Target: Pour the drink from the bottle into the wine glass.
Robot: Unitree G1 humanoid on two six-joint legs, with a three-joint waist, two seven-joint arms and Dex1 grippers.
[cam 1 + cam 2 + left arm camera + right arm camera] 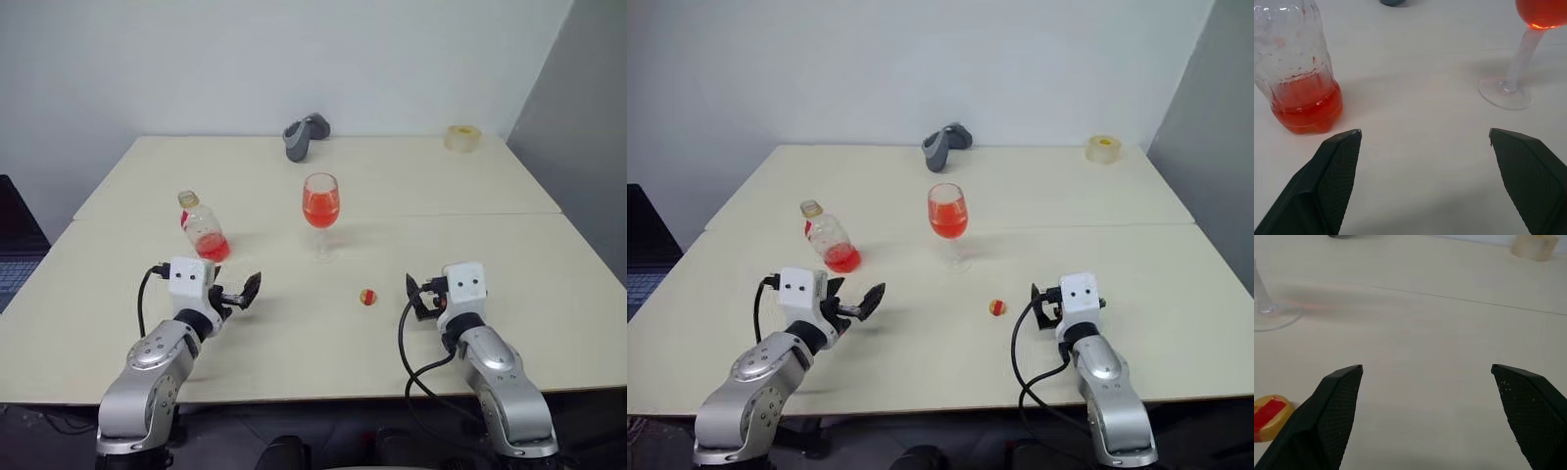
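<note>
Wine glass (321, 208), half full of red drink (321, 209), stands mid-counter (549, 294); uncapped bottle (204, 227) beside it, cap (367, 297) lying loose. Left gripper (242, 291) and right gripper (415, 296) both spread, empty. Risk: an arm sweeping nearby could topple glass or open bottle.

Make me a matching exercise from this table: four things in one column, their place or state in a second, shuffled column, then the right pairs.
Things:
1. bottle
2. wine glass
3. cap
4. tape roll

Places or states:
A. lies alone on the table, off its bottle, between the glass and the right end effector
B. at the far right corner of the table
C. uncapped, with a little red drink left at the bottom
D. upright, its bowl about half full of red

Pairs: 1-C, 2-D, 3-A, 4-B
</note>
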